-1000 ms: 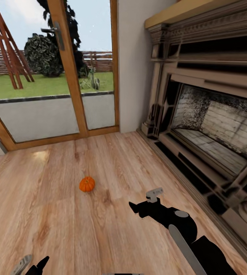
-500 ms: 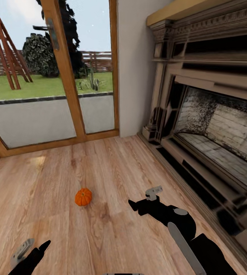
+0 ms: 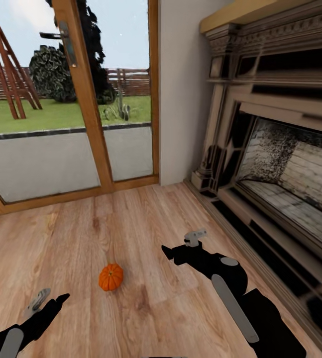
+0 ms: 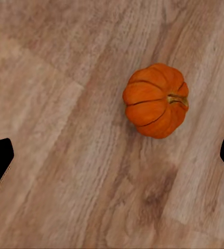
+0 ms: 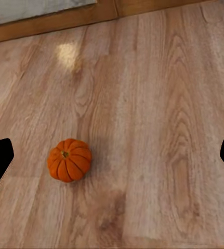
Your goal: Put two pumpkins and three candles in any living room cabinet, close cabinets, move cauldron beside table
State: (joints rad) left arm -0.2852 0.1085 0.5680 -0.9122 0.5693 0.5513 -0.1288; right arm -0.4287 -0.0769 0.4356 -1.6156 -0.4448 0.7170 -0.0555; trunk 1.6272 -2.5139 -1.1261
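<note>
Small ribbed bright-orange pumpkin [image 3: 111, 277] sits loose on pale plank wood floor [image 3: 146, 214], near centre, ungrasped; by these views, fetching is barely begun. Left gripper [image 3: 45, 302] near-left, right gripper [image 3: 180, 244] just right, both fingers spread wide, empty. Stone fireplace [image 3: 280, 164] far right.

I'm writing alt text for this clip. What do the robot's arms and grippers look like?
Both arms are matte black with rounded joint housings. The right arm carries a long light-grey strip and a grey disc; the left arm has a similar grey patch. Each ends in black pointed fingers with a small grey metal piece.
</note>
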